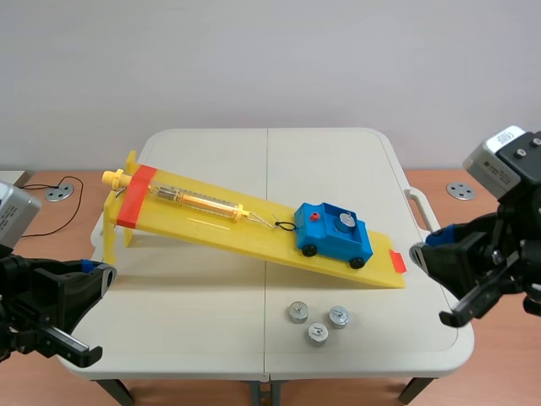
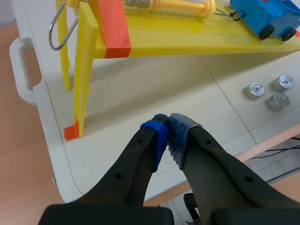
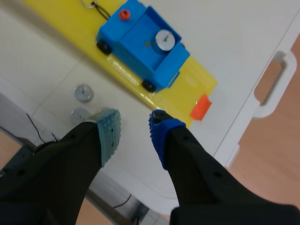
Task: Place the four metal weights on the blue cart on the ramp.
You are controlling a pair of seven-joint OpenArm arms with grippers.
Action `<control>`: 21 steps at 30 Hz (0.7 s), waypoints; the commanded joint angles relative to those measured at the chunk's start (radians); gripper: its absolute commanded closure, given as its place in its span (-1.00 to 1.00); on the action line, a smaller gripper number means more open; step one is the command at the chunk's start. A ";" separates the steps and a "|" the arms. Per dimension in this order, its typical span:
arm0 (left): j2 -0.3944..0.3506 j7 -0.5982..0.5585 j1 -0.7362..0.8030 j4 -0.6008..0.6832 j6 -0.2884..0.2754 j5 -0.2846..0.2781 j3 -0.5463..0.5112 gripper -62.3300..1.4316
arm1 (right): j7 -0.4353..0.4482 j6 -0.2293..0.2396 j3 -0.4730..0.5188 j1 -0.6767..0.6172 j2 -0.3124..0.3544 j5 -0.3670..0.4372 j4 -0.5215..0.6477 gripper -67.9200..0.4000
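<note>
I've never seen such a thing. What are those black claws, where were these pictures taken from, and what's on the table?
It's a two-armed robot. One picture looks out from between the arms; the others come from a camera on each wrist. The claws are called end effectors: the left end effector is shut, the right end effector open, both empty. On the table stands a yellow ramp carrying a blue cart with one metal weight inside. Three more weights lie on the table.

One weight (image 1: 344,222) sits in the cart (image 1: 331,239) on the ramp (image 1: 211,222) (low end); three weights (image 1: 317,334) lie on the table (image 1: 194,321) before it.
</note>
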 commanded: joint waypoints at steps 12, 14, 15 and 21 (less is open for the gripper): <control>0.005 -0.093 -0.019 0.059 -0.033 -0.058 -0.013 0.86 | 0.159 0.026 -0.159 0.093 0.032 -0.074 -0.042 0.43; 0.005 -0.093 -0.020 0.059 -0.033 -0.058 -0.013 0.86 | 0.177 0.025 -0.182 0.119 0.022 -0.117 -0.069 0.38; 0.005 -0.093 -0.020 0.059 -0.033 -0.058 -0.013 0.86 | 0.185 0.020 -0.191 0.131 0.016 -0.134 -0.080 0.38; 0.005 -0.093 -0.020 0.059 -0.033 -0.058 -0.013 0.86 | 0.214 -0.006 -0.256 0.187 -0.017 -0.198 -0.155 0.38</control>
